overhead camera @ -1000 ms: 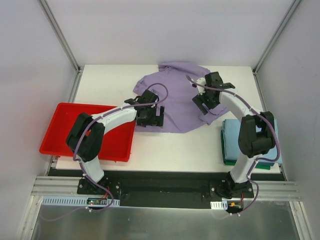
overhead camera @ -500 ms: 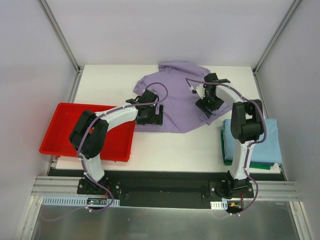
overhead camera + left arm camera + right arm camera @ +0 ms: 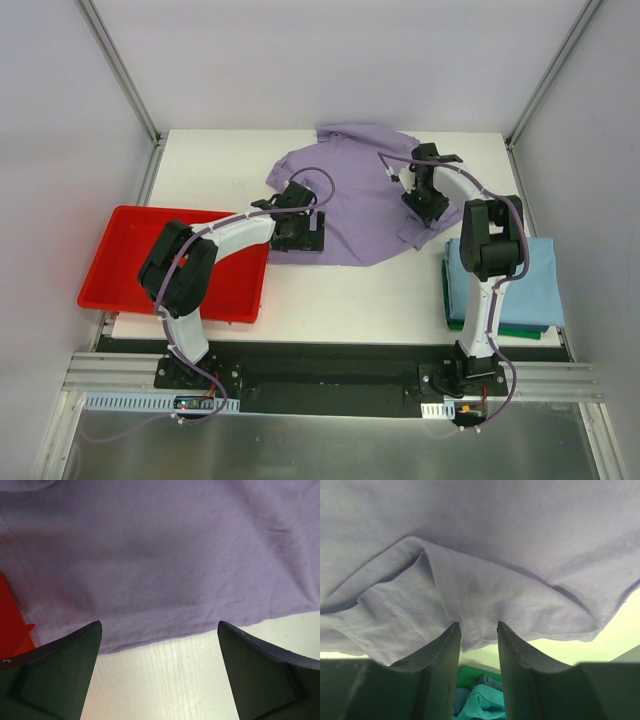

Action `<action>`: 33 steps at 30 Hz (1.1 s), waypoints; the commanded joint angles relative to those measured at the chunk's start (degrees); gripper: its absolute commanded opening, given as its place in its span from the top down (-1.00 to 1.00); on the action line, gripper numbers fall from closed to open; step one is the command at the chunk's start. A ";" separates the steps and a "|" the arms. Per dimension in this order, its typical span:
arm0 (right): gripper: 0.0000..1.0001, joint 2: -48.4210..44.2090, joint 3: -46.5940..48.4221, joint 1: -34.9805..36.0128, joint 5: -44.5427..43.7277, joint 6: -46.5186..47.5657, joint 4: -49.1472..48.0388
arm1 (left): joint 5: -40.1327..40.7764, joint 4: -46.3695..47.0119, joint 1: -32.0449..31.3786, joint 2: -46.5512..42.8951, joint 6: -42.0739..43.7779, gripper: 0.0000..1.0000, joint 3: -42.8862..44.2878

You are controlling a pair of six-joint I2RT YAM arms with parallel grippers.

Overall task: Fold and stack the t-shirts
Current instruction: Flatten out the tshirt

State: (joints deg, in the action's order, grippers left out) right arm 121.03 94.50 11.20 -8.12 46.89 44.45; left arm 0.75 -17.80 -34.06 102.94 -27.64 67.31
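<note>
1. Lying rumpled at the white table's [image 3: 220, 170] 12 o'clock: the soft lavender t-shirt [image 3: 350, 205]; stitched hem showing.
2. Left gripper [image 3: 160, 630] spread wide over that hem.
3. Right gripper [image 3: 479, 630]: close-set fingers flank a hem fold; clamped or not, cannot tell.
4. Light blue t-shirt [image 3: 535, 285], folded flat atop dark green t-shirt [image 3: 472, 675], at 4 o'clock.

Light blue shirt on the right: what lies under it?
A dark green shirt; only its edge shows at the left and near sides of the blue shirt. The rest is covered.
</note>
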 commanded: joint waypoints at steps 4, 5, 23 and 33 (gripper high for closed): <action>0.30 -0.88 1.65 -1.80 -1.03 -2.07 1.34 | 2.85 -0.04 0.49 0.07 0.13 -0.98 -0.51; 0.28 -0.89 1.65 -1.97 -0.41 -1.90 1.52 | 3.11 -0.04 0.49 0.07 0.13 -0.98 -0.51; 0.41 2.89 4.03 -2.06 3.90 -1.98 5.39 | 4.70 -0.04 2.25 -0.98 0.22 -0.98 -1.74; 0.99 -7.38 -0.98 -2.15 -7.60 -6.99 -6.12 | 2.76 0.05 2.51 -1.24 0.22 -0.98 -1.65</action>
State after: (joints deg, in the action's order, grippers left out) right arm 122.04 94.54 9.23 -8.99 42.81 43.18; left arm 3.55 -17.52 -32.14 102.94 -27.62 65.78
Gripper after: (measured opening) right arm 0.016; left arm 0.990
